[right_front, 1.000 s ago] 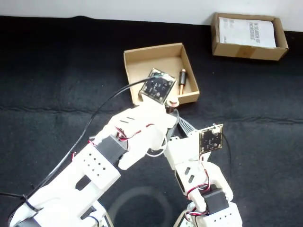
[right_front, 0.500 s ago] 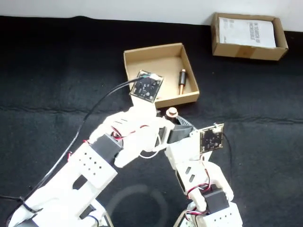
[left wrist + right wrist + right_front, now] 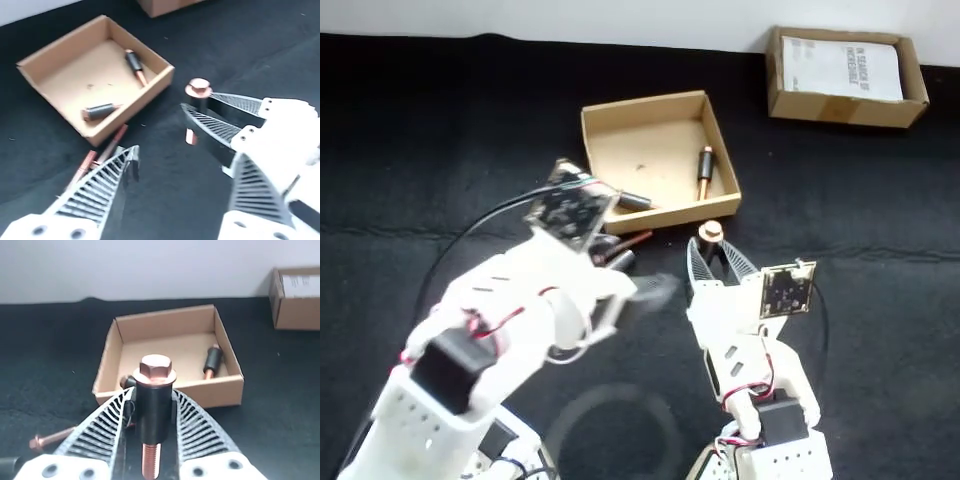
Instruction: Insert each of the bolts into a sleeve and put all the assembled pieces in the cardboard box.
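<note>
My right gripper (image 3: 150,410) is shut on a black sleeve with a copper bolt (image 3: 156,371) through it, held upright just in front of the cardboard box (image 3: 595,125). From above, the right gripper (image 3: 710,250) carries the bolt head (image 3: 710,232) at its tip. Two assembled pieces lie in the box (image 3: 40,75), one by the right wall (image 3: 703,172) and one near the front wall (image 3: 630,200). My left gripper (image 3: 186,156) is open with nothing in it, left of the right gripper. Loose bolts (image 3: 115,142) lie on the mat in front of the box.
A second cardboard box (image 3: 910,105) with a printed sheet in it stands at the back right. A black mat (image 3: 440,130) covers the table. A loose bolt (image 3: 50,439) and a dark sleeve (image 3: 620,262) lie left of the right gripper.
The left arm has swung back and to the left, away from the box and the right gripper. That uncovers the piece near the box's front wall. The right gripper shifted slightly right with its piece.
</note>
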Action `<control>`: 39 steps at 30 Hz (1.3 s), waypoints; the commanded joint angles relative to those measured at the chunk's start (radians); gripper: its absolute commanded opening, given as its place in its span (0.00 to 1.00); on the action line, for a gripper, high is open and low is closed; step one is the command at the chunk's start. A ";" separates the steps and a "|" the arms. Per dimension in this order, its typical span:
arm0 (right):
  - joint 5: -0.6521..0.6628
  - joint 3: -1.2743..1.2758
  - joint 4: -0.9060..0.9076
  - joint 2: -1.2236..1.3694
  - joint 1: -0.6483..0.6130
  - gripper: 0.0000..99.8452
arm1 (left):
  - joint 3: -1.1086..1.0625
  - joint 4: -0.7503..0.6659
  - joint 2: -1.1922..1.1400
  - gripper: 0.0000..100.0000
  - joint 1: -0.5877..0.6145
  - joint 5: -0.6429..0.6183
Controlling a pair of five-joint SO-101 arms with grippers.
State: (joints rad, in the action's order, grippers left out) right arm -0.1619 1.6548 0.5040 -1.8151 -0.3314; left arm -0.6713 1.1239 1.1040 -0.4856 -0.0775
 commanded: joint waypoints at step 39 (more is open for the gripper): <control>0.000 -1.681 0.271 1.721 0.016 0.01 | -1.024 -0.253 0.694 0.03 0.719 0.068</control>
State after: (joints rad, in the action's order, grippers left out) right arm -0.1619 0.1312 0.7388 -0.2041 -0.3253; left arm -1.6763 0.7649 1.7975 0.2217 -0.0146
